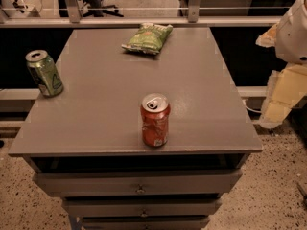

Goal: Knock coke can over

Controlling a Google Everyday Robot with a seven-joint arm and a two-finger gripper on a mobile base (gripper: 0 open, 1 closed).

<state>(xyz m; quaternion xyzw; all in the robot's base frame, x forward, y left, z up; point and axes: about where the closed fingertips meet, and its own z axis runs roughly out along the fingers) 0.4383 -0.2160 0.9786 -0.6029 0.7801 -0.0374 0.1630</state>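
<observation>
Now the cylindrical red coke can (155, 121) stands upright by the matte grey worktop's (201, 90) near edge, above speckled floor (278, 186). The gripper (287, 92) hangs beyond the right edge; it is fully open.

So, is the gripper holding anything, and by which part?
Nothing visible: the gripper is off the table's right side, apart from the standing coke can.
</observation>
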